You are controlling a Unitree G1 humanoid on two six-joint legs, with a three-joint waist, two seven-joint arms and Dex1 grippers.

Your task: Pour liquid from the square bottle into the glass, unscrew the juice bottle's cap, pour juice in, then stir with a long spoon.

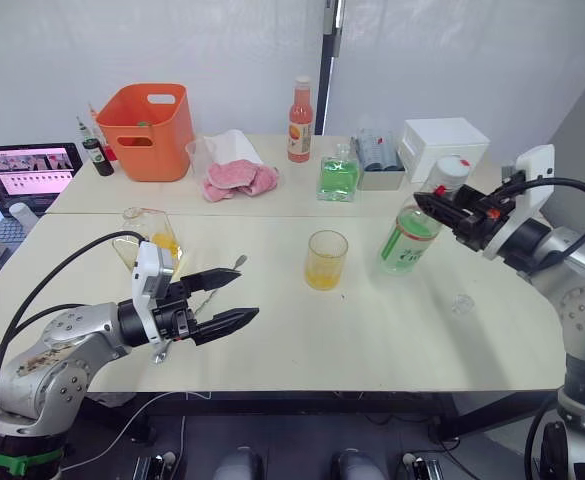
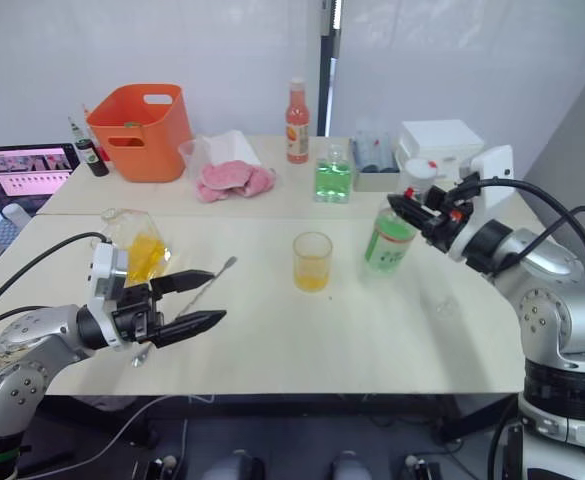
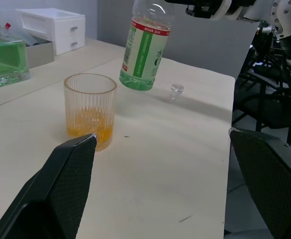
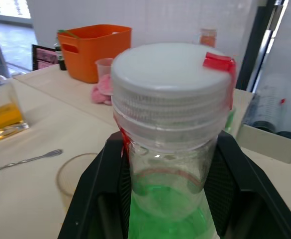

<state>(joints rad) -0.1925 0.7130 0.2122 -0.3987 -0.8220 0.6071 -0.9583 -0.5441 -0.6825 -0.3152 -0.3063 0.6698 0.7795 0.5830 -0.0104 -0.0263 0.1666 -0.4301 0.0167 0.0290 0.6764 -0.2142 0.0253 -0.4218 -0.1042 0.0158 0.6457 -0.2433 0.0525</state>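
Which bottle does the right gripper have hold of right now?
The juice bottle, slim clear plastic with a green label, tilted and gripped at its neck by the right gripper. The tall pink-orange bottle and green square bottle stand untouched farther back.

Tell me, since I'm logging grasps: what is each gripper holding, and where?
The right gripper clamps the juice bottle at its neck, just under the cap. The left gripper is open and holds nothing.
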